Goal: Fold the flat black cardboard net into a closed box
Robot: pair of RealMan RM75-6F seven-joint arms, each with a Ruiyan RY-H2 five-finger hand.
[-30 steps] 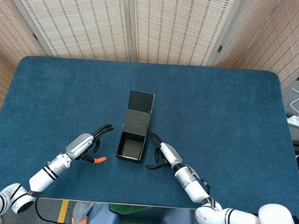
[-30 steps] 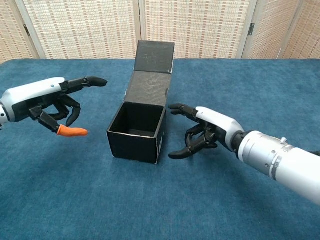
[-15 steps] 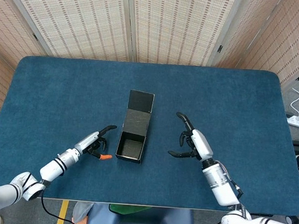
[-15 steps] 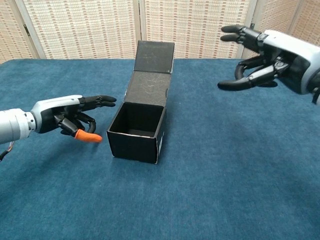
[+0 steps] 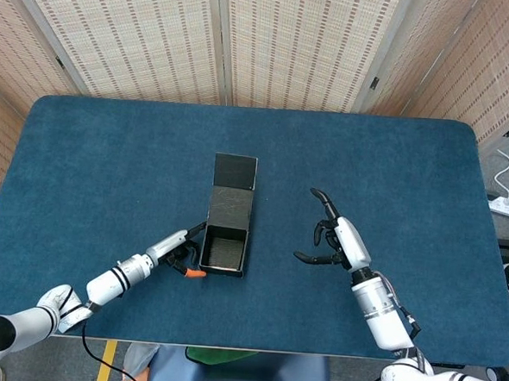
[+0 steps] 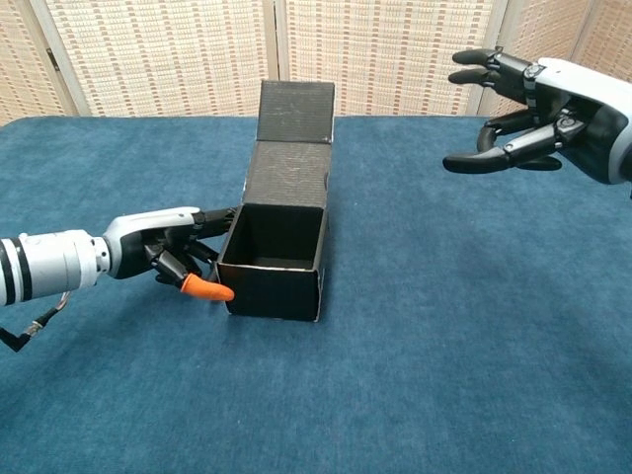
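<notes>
The black cardboard box [image 5: 225, 247] [image 6: 275, 259] stands on the blue table with its top open. Its lid flap [image 5: 234, 186] [image 6: 293, 138] leans back and up behind it. My left hand [image 5: 180, 254] [image 6: 173, 255] is against the box's left wall, its fingers touching the wall and its orange-tipped thumb [image 6: 206, 288] near the lower front corner; it holds nothing. My right hand [image 5: 333, 241] [image 6: 528, 109] hovers open well to the right of the box, raised above the table, fingers spread and empty.
The blue felt table [image 5: 394, 164] [image 6: 415, 395] reaches to wicker screens [image 5: 290, 37] at the back. A white power strip [image 5: 506, 206] lies on the floor beyond the right edge.
My left hand moved right and now touches the box's left wall; the box shifted and turned a little. My right hand lifted away from the box's right side, far to the right.
</notes>
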